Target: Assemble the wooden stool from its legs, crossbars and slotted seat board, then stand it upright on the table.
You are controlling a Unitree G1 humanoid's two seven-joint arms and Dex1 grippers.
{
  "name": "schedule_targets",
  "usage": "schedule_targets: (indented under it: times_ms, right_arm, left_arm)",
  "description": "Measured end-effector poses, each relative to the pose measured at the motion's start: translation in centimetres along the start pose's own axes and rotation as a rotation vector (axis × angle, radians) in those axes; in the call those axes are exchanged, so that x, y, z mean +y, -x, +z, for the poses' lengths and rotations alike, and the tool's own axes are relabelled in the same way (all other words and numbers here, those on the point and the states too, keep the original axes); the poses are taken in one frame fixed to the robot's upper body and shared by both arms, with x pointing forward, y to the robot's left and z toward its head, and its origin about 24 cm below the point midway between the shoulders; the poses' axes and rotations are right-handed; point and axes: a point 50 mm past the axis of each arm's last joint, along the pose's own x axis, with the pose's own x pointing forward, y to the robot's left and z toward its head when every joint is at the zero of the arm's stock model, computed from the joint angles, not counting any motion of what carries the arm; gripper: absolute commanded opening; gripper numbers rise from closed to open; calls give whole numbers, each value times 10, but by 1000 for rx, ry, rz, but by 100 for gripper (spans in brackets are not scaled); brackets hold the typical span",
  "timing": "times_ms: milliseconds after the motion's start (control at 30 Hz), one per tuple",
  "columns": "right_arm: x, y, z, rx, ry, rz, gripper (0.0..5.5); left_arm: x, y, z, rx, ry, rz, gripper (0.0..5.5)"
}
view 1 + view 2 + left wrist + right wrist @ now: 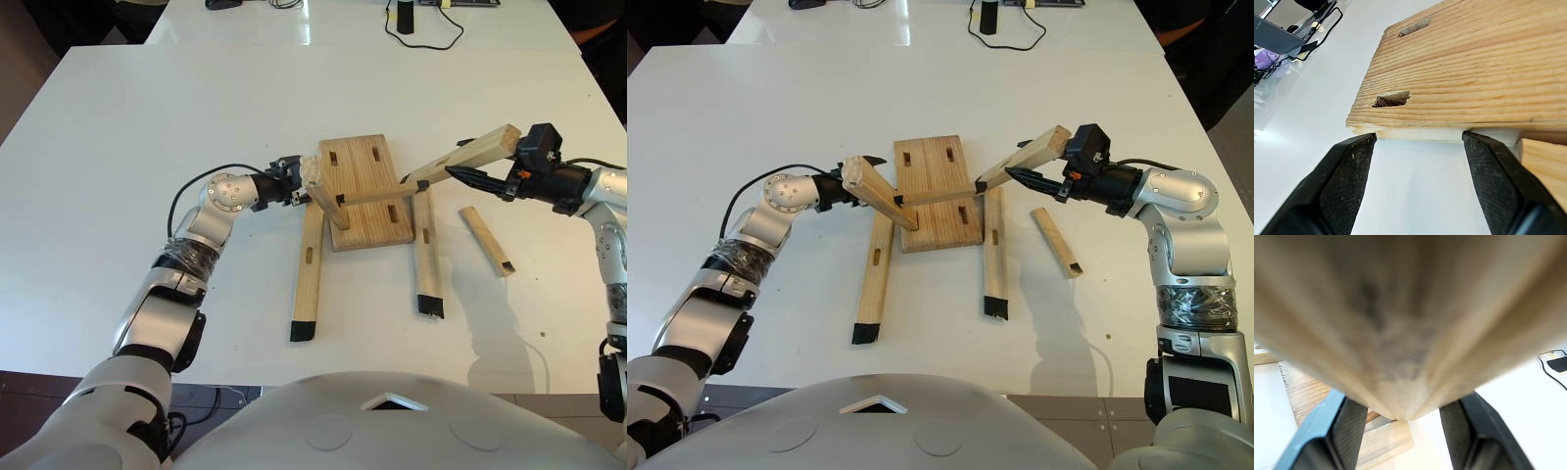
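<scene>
Left eye view: the right pincer [460, 174] grips a raised leg [485, 147]. Its low end meets a crossbar [382, 194] running over the seat board [364, 157] to a tilted leg [328, 201]. The left pincer [1419, 147] stands wide, holding nothing, with a spare leg just outside one finger. The board lies flat on the table [147, 147], with a spare leg [308, 279], another spare leg [427, 264] and a short crossbar [487, 241] lying loose nearby. The first leg pair seems mid-joining. Next, the left pincer likely must close on the tilted leg to press the joint home.
</scene>
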Motion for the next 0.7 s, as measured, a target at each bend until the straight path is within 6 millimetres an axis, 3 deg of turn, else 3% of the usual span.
schedule_targets:
  times_ms: [500,700]
  right_arm:
    - [0,0,0,-8,13,-13,202]
    - [-13,6,8,-62,-23,-95,202]
  left_arm:
    - [-3,-1,0,-5,63,18,326]
    - [-2,-2,4,-34,73,25,326]
